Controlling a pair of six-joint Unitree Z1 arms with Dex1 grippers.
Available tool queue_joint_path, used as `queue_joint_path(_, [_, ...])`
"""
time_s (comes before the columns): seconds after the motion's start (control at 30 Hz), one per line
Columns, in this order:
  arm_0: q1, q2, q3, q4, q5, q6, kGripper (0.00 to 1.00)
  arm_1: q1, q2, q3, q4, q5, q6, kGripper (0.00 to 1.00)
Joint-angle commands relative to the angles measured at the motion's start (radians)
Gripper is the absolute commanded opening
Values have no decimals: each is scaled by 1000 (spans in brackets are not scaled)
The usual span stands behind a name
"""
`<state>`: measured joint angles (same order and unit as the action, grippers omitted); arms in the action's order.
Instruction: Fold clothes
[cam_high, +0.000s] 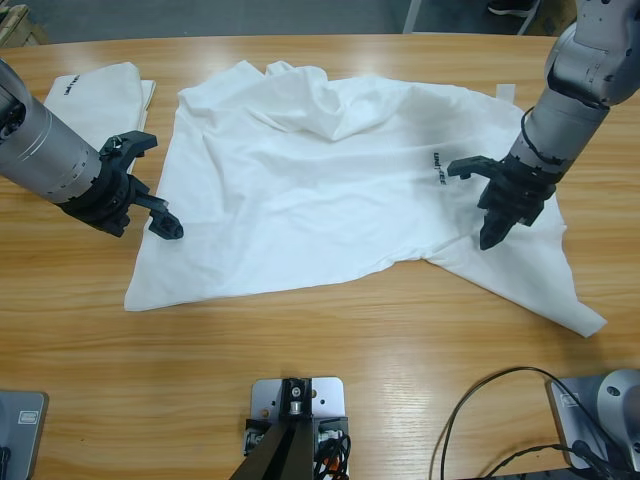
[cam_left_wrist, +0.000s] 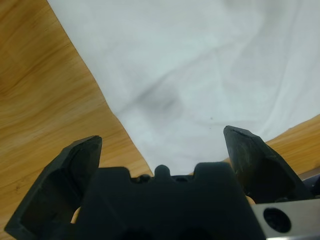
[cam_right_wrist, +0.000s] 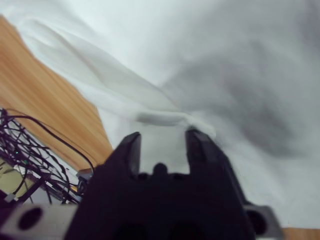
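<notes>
The left pincer (cam_high: 148, 185) hangs with its jaws spread wide and nothing between them, right over the left edge of the large white T-shirt (cam_high: 330, 190). In its wrist view the jaws stand far apart, with the shirt's hem running between them and desk showing to either side. The right pincer (cam_high: 497, 200) points down onto the shirt's right side, beside the small black lettering mark (cam_high: 438, 167); its jaws are drawn near together, and in the right wrist view a small ridge of white cloth (cam_right_wrist: 170, 118) lies at their tips, though whether it is actually pinched cannot be told. The T-shirt lies spread and rumpled across the middle of the wooden desk (cam_high: 350, 340). A second white T-shirt, folded (cam_high: 100, 95), rests at the far left corner, apart from the spread one.
</notes>
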<state>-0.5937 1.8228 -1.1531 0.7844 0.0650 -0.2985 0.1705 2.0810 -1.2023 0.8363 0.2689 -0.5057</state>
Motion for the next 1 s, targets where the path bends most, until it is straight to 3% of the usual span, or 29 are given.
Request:
queue_joint_path(0.03, [-9,-7,22,-16,-11,-13,945,-11,-29,24,-14,-65,15,915])
queue_joint_path(0.17, [-9,-4,23,-16,-11,-13,945,-12,-61,43,-46,-115,35,963])
queue_joint_path(0.3, [-9,-3,21,-16,-11,-13,945,-12,4,43,-47,-62,35,951])
queue_joint_path(0.47, [-9,0,22,-16,-11,-13,945,-12,19,38,-37,-25,32,845])
queue_joint_path(0.67, [-9,1,19,-17,-11,-13,945,0,-2,40,-22,-10,27,619])
queue_joint_path(0.93, [-9,-6,23,-16,-10,-13,945,8,12,44,-19,6,26,599])
queue_joint_path(1.0, [-9,-8,26,-16,-9,-11,945,15,23,42,-15,22,22,525])
